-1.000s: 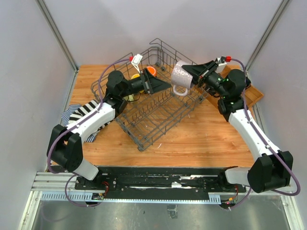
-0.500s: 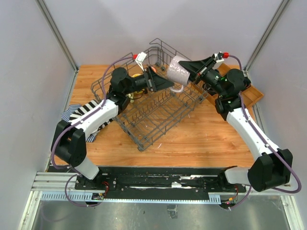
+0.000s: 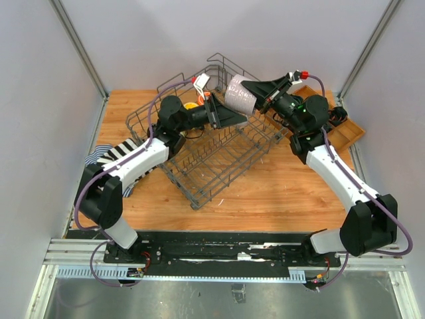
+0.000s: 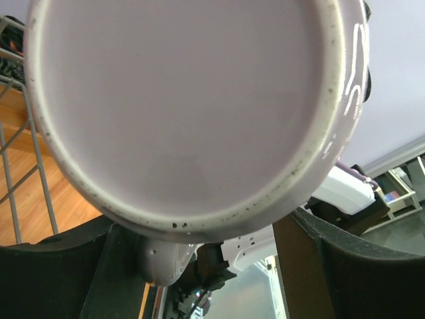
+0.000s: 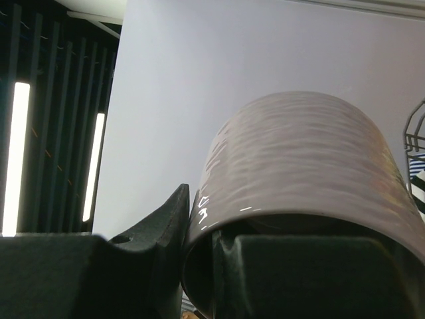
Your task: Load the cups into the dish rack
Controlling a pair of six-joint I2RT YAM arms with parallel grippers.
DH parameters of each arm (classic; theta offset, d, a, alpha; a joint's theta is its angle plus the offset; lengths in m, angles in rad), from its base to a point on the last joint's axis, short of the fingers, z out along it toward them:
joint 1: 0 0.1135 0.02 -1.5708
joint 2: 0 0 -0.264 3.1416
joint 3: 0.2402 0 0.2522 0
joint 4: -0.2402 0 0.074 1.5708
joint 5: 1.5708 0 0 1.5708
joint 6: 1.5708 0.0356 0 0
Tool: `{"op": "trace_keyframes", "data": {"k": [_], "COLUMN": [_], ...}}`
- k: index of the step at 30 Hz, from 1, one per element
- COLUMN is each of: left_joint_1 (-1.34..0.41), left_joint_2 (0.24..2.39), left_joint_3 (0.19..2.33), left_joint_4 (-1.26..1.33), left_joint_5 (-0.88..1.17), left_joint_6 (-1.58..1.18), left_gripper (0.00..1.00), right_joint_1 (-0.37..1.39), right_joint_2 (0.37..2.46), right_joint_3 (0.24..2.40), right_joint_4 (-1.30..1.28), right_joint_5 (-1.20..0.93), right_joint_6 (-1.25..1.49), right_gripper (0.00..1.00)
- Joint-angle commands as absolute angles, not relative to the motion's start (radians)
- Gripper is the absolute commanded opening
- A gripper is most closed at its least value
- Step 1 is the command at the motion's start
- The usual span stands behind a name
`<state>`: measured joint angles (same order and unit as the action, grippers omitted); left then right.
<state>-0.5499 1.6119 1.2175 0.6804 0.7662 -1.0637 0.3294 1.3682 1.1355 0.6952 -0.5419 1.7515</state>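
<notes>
My right gripper (image 3: pixel 255 98) is shut on the rim of the lavender-grey mug (image 3: pixel 238 98), one finger inside and one outside, and holds it on its side above the far corner of the grey wire dish rack (image 3: pixel 212 163). In the right wrist view the mug (image 5: pixel 305 159) shows at the middle and right over the gripper (image 5: pixel 199 232). My left gripper (image 3: pixel 229 116) is open just below and left of the mug. In the left wrist view the mug's base (image 4: pixel 186 106) fills the frame, with the fingers (image 4: pixel 345 266) spread wide beneath it. A yellow mug (image 3: pixel 190 105) peeks out behind the left arm.
A brown wooden tray (image 3: pixel 345 133) lies at the far right behind the right arm. A black-and-white striped cloth (image 3: pixel 109 156) lies left of the rack under the left arm. Rack wires (image 4: pixel 13 133) show at the left of the left wrist view.
My right gripper has carried the lavender-grey mug left and up, over the rack's far corner. My left gripper has reached slightly right to meet the mug's base.
</notes>
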Motion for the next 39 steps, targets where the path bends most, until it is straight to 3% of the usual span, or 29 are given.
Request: {"op": "trace_keyframes", "data": {"k": [1, 7, 16, 19, 26, 29, 39], "left_joint_1": [-0.574, -0.575, -0.590, -0.591, -0.591, -0.591, -0.591], "left_joint_2": [1.620, 1.638, 1.668, 1.668, 1.660, 1.636, 1.491], "left_joint_3": [1.231, 1.184, 1.222, 1.219, 1.201, 1.178, 1.142], "left_joint_4": [0.808, 1.010, 1.021, 1.041, 1.054, 1.032, 0.709], "left_joint_5": [0.800, 0.772, 0.791, 0.779, 0.742, 0.709, 0.576], "left_joint_6": [-1.120, -1.255, -1.283, -1.296, -1.297, -1.277, -1.008], "left_gripper": [0.70, 0.64, 0.57, 0.46, 0.01, 0.00, 0.01], "right_joint_1": [0.370, 0.374, 0.380, 0.382, 0.383, 0.381, 0.310], "right_joint_2": [1.371, 1.369, 1.370, 1.370, 1.367, 1.361, 1.295], "right_joint_3": [1.157, 1.136, 1.091, 1.084, 1.054, 1.037, 0.960], "right_joint_4": [0.895, 0.910, 0.931, 0.933, 0.930, 0.915, 0.823], "right_joint_5": [-0.486, -0.480, -0.473, -0.473, -0.473, -0.478, -0.492], "right_joint_6": [1.800, 1.802, 1.805, 1.803, 1.791, 1.776, 1.669], "right_gripper": [0.01, 0.01, 0.01, 0.01, 0.01, 0.01, 0.49]}}
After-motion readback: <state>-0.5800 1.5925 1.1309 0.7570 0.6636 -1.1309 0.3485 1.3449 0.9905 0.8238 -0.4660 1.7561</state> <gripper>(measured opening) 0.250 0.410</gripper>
